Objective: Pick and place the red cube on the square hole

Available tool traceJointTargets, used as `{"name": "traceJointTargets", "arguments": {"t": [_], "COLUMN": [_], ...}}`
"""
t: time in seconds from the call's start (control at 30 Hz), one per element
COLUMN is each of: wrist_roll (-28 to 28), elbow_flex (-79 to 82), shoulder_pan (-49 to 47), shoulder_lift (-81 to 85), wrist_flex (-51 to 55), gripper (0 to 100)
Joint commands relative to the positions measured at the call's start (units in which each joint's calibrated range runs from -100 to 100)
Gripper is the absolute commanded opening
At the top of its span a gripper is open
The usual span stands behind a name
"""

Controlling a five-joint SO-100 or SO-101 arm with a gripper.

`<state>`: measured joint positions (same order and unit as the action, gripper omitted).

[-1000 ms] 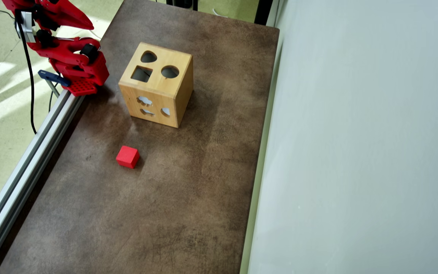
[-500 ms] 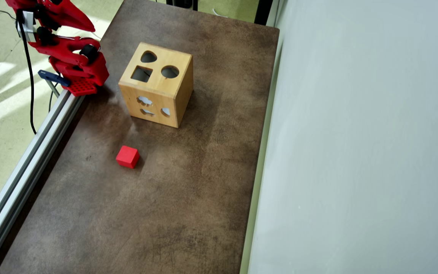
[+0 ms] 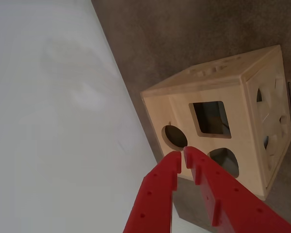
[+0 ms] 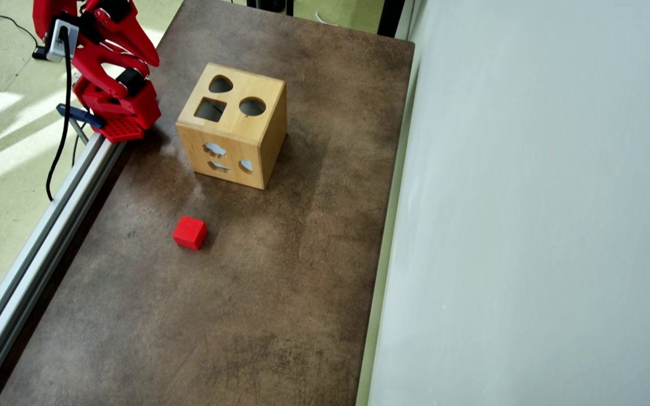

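The red cube (image 4: 189,232) lies alone on the brown tabletop (image 4: 280,293), below the wooden box (image 4: 257,132) in the overhead view. It does not show in the wrist view. The square hole (image 4: 210,109) (image 3: 211,118) is in the box's top face, beside a round cutout (image 4: 252,106) and a rounded-triangle cutout (image 4: 220,84). My gripper (image 4: 154,59) (image 3: 181,154) hangs at the table's upper left corner, left of the box and far from the cube. Its red fingers (image 3: 157,194) meet at the tips with nothing between them.
A white panel (image 4: 528,197) runs along the table's right side. An aluminium rail (image 4: 37,248) borders the left edge, with the arm's base (image 4: 119,121) clamped at its top end. A black cable (image 4: 57,152) hangs off the left.
The arm has turned near its base, and the gripper's tip has swung down toward the table's corner. Cube and box have not moved.
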<state>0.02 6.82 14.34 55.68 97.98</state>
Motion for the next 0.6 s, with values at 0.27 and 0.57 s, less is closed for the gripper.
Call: {"name": "traceJointTargets", "arguments": {"t": [0.27, 0.57], "wrist_roll": [-0.3, -0.3], "elbow_flex": [-3.8, -3.8], "shoulder_pan": [8.8, 13.5], "shoulder_lift": [-15.1, -23.6], "wrist_flex": [-0.7, -0.8], "gripper": [2, 2]}}
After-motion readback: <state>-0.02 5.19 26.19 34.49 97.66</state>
